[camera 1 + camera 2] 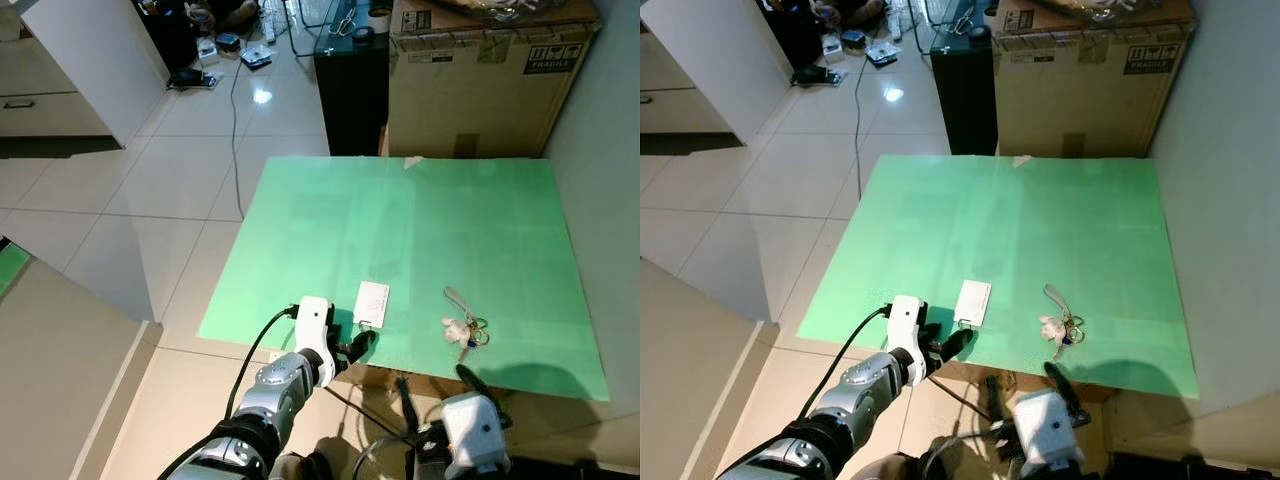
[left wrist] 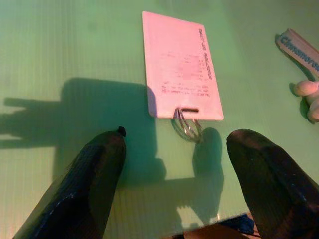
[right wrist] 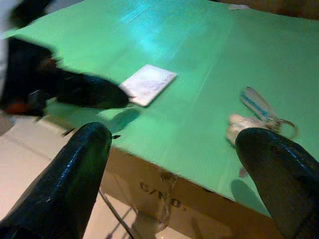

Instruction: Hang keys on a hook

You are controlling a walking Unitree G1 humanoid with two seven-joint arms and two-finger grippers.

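Left gripper (image 2: 172,169): our fingers gape wide, empty, just short of the white rectangular card (image 2: 180,65) and its wire ring (image 2: 187,125).
Right gripper (image 3: 174,149): spread, empty, near our keys with pale charm (image 1: 464,329).
Surface: flat green board (image 1: 420,230).

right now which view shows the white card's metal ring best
Left wrist view: the white card is close up, its ring clear between the open left hand's fingers. Both eye views show the card small; in the right wrist view it's blurred.
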